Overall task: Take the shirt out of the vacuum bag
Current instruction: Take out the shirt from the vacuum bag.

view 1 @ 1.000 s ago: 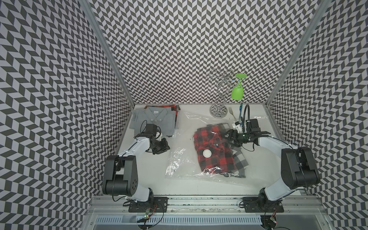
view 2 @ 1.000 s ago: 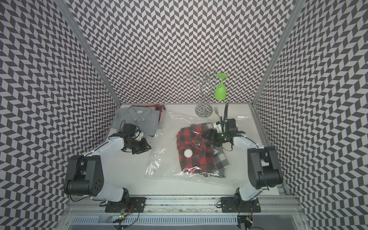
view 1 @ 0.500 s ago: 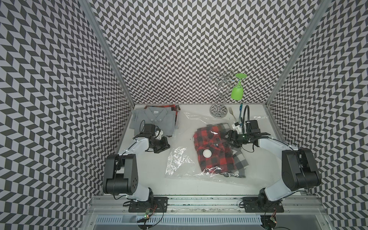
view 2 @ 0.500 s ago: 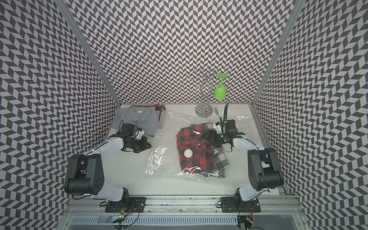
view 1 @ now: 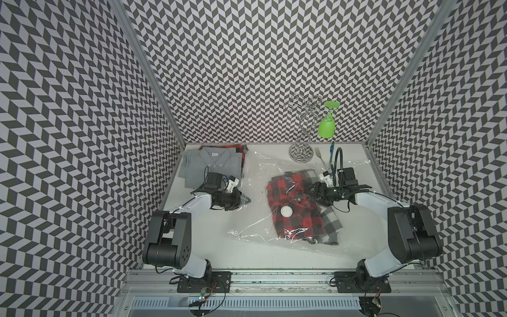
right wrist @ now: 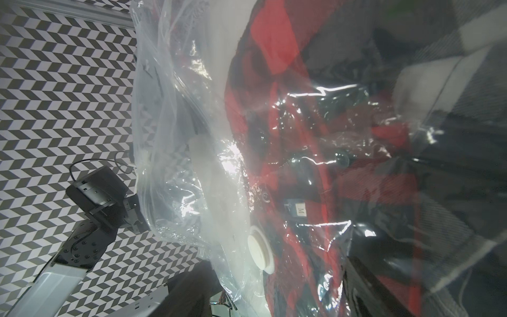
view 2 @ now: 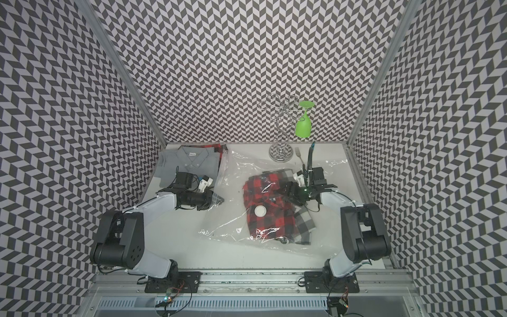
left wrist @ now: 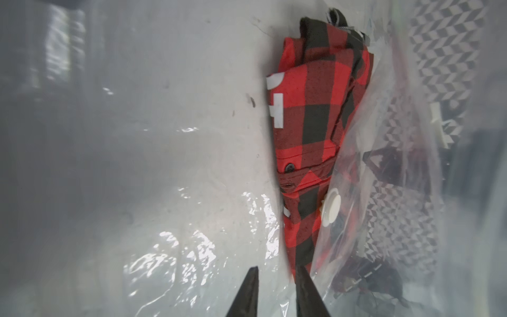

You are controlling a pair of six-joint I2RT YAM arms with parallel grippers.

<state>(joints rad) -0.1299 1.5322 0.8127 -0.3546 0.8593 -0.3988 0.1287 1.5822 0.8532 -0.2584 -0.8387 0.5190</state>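
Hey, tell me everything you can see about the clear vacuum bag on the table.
The vacuum bag is large, clear, crinkly, glossy plastic, lying rumpled on the white table, with a round white valve on its upper face. A folded red-and-black plaid shirt shows through it. The left claw meets the edge nearest that arm; the right claw is at the opposite side, by the shirt. Whether either grips it is unclear.

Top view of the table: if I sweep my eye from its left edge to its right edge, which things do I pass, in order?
In order: folded grey shirt → left gripper → white valve disc on the vacuum bag → right gripper.
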